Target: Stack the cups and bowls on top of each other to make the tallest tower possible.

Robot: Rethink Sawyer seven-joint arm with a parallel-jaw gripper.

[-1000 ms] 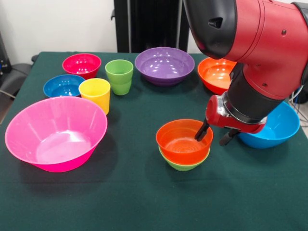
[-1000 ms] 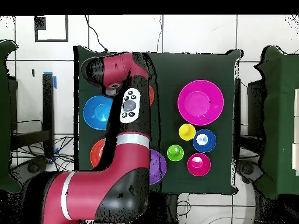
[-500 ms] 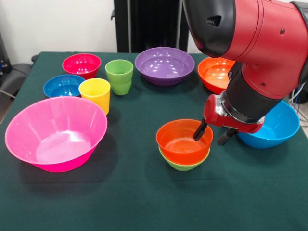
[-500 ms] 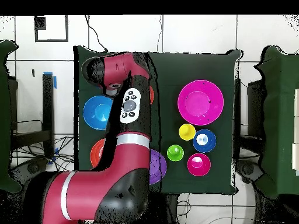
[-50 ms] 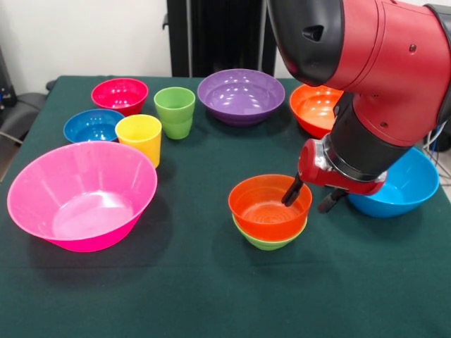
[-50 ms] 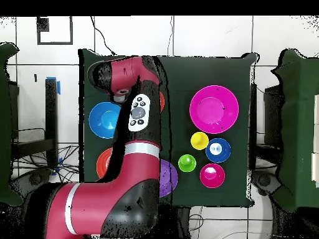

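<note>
Straddling the near-right rim of the small orange-red bowl (image 5: 269, 205), the tool (image 5: 308, 201) hangs spread apart: one dark finger (image 5: 292, 191) dips inside the bowl against its wall, the other stays outside the rim, nothing yet pinched between them. That orange-red bowl sits nested in the small light-green bowl (image 5: 270, 241), whose rim and base show just beneath it; together they stand right of the table's (image 5: 183, 296) centre in the front view. At about 3 o'clock from this pair, close beside it, rests the large light-blue bowl (image 5: 403, 187), partly covered by the red arm (image 5: 380, 77). At 1 o'clock, well apart, sits the large orange bowl (image 5: 316, 107), and at 12 o'clock the purple bowl (image 5: 241, 95). The light-green cup (image 5: 175, 111) stands upright at 11 o'clock, with the yellow cup (image 5: 139, 137) just beside it toward the front-left. The magenta-red bowl (image 5: 120, 94) and dark-blue bowl (image 5: 92, 126) lie near the far-left corner, the blue one touching or nearly touching the yellow cup. The large pink bowl (image 5: 81, 193) sits at 9 o'clock, well apart. In the overhead view the arm hides the nested pair, while the pink bowl (image 6: 214, 108) and light-blue bowl (image 6: 101, 119) show on either side of it.
</note>
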